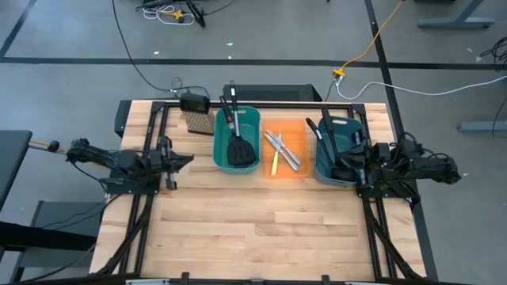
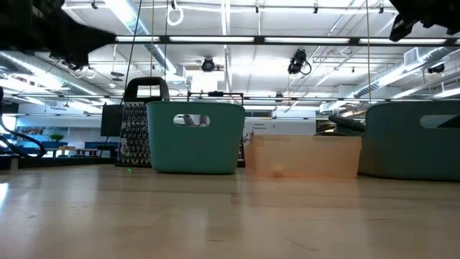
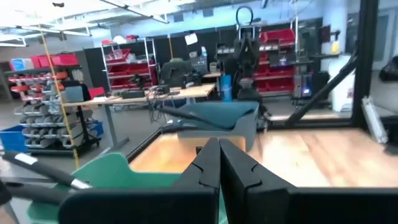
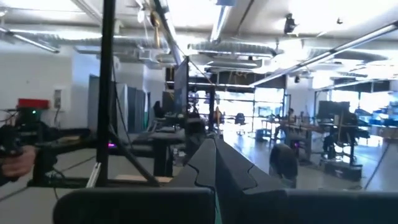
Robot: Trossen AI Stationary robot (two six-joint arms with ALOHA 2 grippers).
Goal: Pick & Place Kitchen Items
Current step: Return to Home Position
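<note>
Along the far half of the butcher-block tabletop (image 1: 261, 229), three plastic bins stand in a row with every utensil I can see already inside them, and the job looks still under way. At the left end of the row, the left teal bin (image 1: 216, 138) holds the black slotted spatulas (image 1: 241, 152), their flat, perforated heads lying toward its near wall and a red-and-black handle poking over its far rim. In the middle, the shallow orange bin (image 1: 295, 131), translucent in the low view, carries the slim silver table knives (image 1: 282, 149), crossed and glinting, with the yellow-handled knife (image 1: 274, 165) just beside them. Toward the right edge, the right teal bin (image 1: 342, 122) has the long black ladles (image 1: 326, 141) lying slantwise in it. A black-topped tool (image 1: 196, 119) with a tan, gridded face stands outside the bins, just beside the left teal one, and I judge it no part of the sorting. No loose utensil shows on the pale, striped boards nearer the front edge. My left gripper (image 3: 219, 146) sits at the left edge of the tabletop, its matte dark fingers pressed together on nothing. My right gripper (image 4: 214, 149) sits at the right edge, close against the right teal bin, likewise closed and empty. What is left, by my reading, is more work for both arms.
</note>
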